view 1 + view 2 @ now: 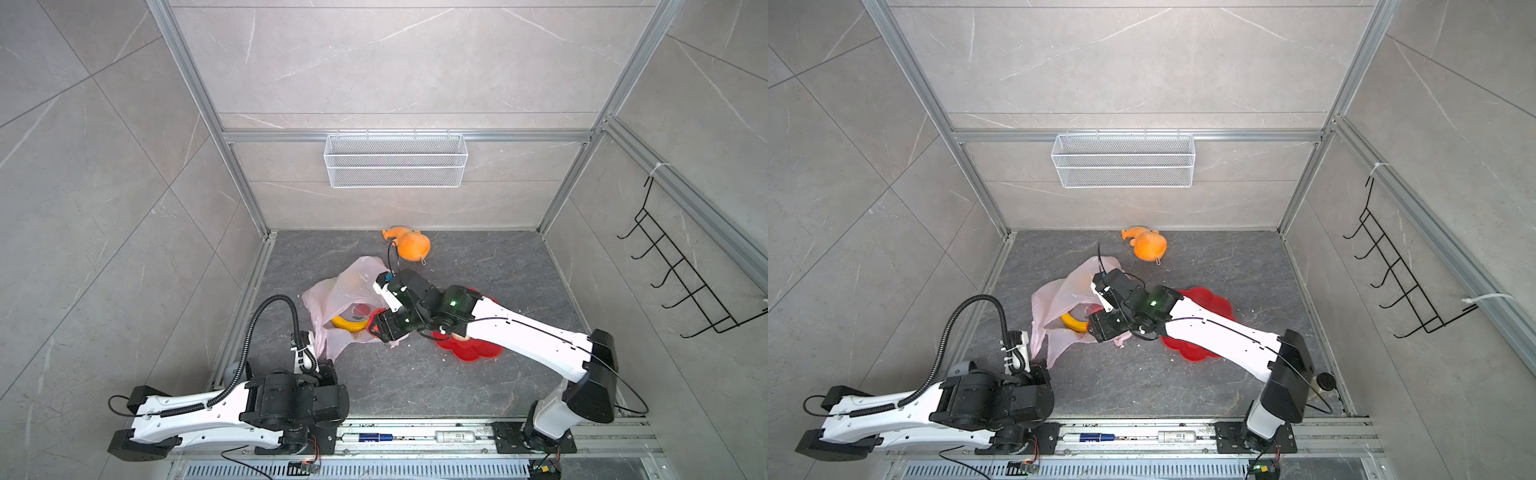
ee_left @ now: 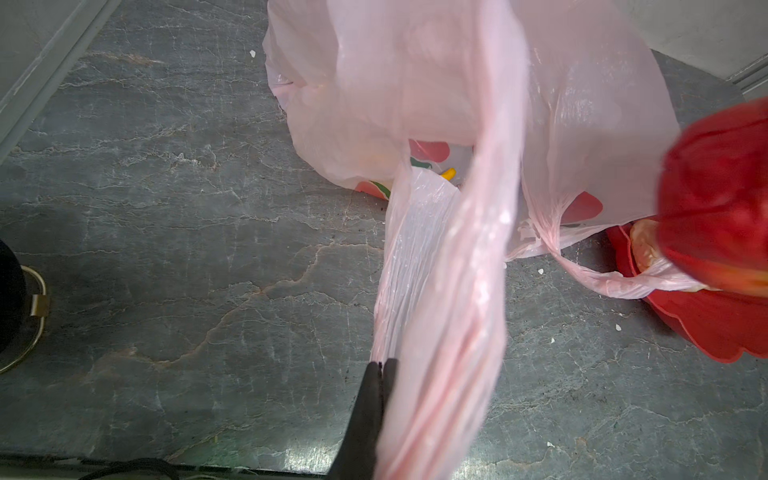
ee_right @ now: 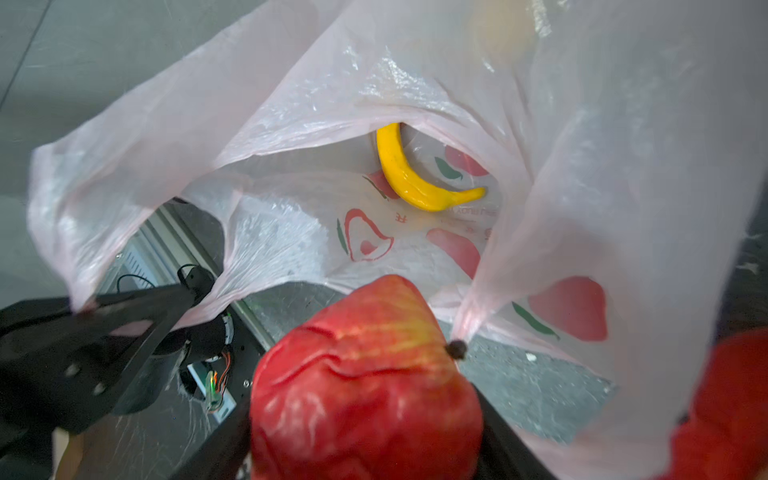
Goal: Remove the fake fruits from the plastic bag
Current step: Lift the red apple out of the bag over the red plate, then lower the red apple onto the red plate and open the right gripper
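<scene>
While the left arm lies folded low at the front left of the dark grey stone-patterned bench (image 1: 478,266), its left pincer (image 2: 382,368) is clamped tight on one handle loop of the pale-pink translucent plastic bag (image 1: 345,291) — the loop pulled taut towards it, the rest of the bag slumped on the bench. The right arm reaches from the front right across the red flower-shaped plate (image 1: 478,353), wrist bent down at the bag's mouth, and the right pincer (image 1: 374,321) grips a bumpy red toy fruit (image 3: 365,386) just at the opening. Deeper inside the bag lies a curved yellow toy banana (image 3: 409,183). A beige lumpy toy fruit (image 2: 644,245) sits on the plate — well apart from the orange plush toy (image 1: 409,245) near the back wall.
</scene>
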{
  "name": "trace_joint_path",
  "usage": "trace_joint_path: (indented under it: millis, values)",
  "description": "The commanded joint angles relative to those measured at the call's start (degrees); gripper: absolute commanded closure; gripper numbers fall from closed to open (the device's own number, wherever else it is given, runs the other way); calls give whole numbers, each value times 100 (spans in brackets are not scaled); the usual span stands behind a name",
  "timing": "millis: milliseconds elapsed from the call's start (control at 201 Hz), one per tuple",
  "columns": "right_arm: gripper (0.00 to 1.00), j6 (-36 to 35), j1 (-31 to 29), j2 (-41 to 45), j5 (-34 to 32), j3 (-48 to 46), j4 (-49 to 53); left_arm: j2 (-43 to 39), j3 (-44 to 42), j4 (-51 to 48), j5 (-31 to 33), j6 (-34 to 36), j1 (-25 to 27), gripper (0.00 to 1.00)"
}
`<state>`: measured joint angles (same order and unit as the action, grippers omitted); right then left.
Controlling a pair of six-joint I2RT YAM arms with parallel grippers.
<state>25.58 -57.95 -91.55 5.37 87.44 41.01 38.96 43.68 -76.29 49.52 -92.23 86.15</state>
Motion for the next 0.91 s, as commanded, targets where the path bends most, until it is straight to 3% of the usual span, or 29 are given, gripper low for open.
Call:
trace_joint_path:
  millis: [0,184,393,578,906]
  values:
    - [50,-247,185,540,-286,-206,704,56,106,-111,310,-135,7,100]
    - [50,-256,927,1275,-622,-693,1055,141,170,135,338,122,8,100]
    - [50,-347,2290,1780,-782,-1557,1035,296,351,123,392,283,7,100]
    - [50,-405,3059,1509,-635,-2069,555,260,360,150,408,315,7,100]
    - [51,-561,3765,573,-521,-2319,-139,309,445,229,523,496,7,100]
